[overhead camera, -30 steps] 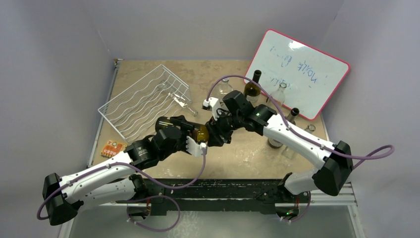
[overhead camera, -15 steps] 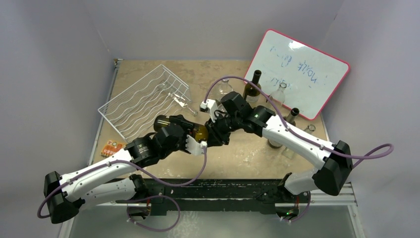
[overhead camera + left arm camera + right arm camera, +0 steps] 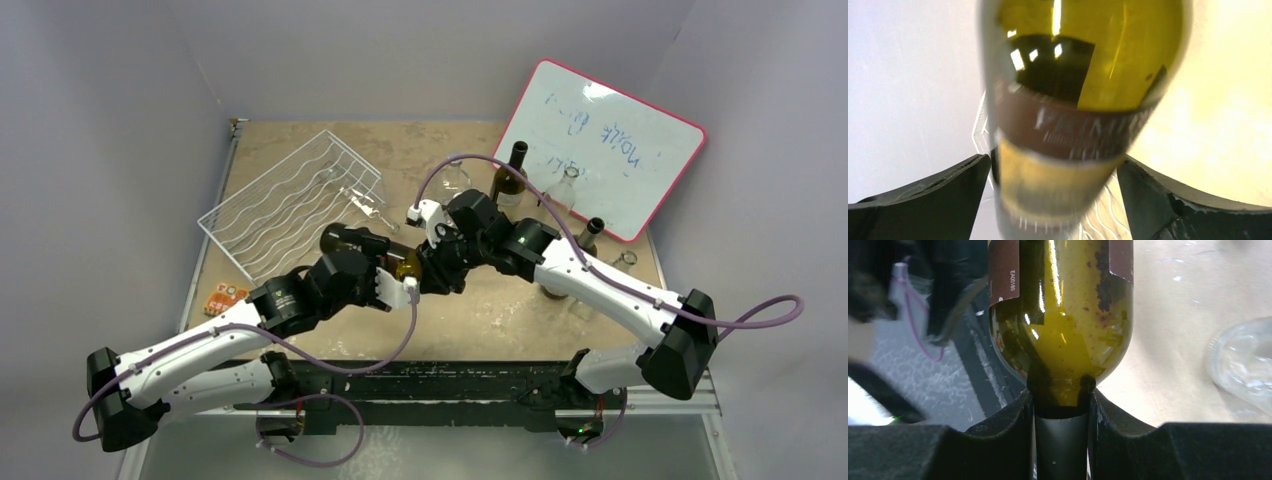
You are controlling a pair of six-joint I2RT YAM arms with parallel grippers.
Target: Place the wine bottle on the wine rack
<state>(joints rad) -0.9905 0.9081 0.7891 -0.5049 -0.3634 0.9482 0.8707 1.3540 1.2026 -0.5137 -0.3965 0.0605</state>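
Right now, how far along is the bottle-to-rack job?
Done: the wine bottle is up off the table, between the arms.
In hand: the right gripper clamps its neck; the left gripper stands open around its body.
Left: lay it in the wine rack.

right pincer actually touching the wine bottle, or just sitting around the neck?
Touching. The right wrist view shows the right pincer with both fingers pressed against the neck of the wine bottle, no gap on either side.
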